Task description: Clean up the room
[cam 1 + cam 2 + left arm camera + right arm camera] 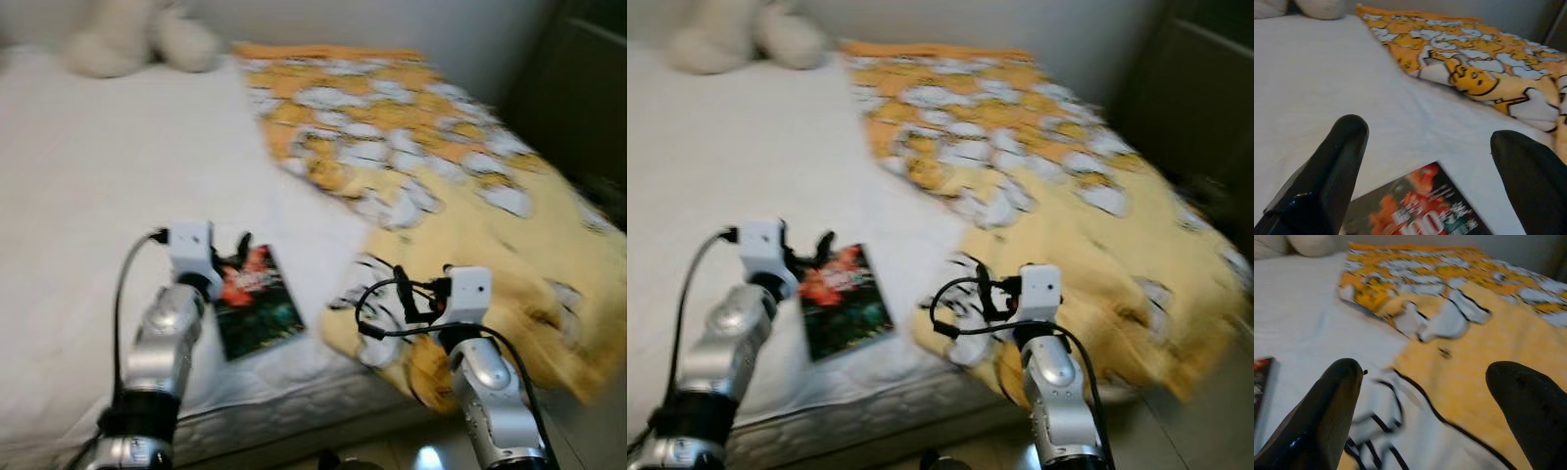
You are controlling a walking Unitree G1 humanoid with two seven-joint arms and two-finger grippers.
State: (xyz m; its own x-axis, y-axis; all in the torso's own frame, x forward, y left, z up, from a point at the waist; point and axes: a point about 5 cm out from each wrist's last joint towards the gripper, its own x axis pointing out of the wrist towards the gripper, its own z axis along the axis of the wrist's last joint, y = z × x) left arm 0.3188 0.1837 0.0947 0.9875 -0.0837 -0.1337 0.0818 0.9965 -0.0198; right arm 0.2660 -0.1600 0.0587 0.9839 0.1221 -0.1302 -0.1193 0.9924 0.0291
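A book point(257, 305) with a dark cover and red-orange lettering lies flat on the white bed sheet point(98, 176) near the mattress's front edge. My left gripper point(233, 257) hovers well above the book's far end, open with nothing held; in the left wrist view the book point(1420, 210) lies low between the two black fingers point(1337, 156). A yellow-orange patterned blanket point(441, 166) is rumpled over the right half of the bed. My right gripper point(1425, 371) is open above the blanket's point(1484, 362) near left edge.
A cream plush toy point(137, 34) rests at the head of the bed. Dark furniture point(583, 88) stands close along the bed's right side. The mattress's quilted front edge point(294, 416) is right below my arms, with floor point(416, 455) beneath. The eye views are blurred.
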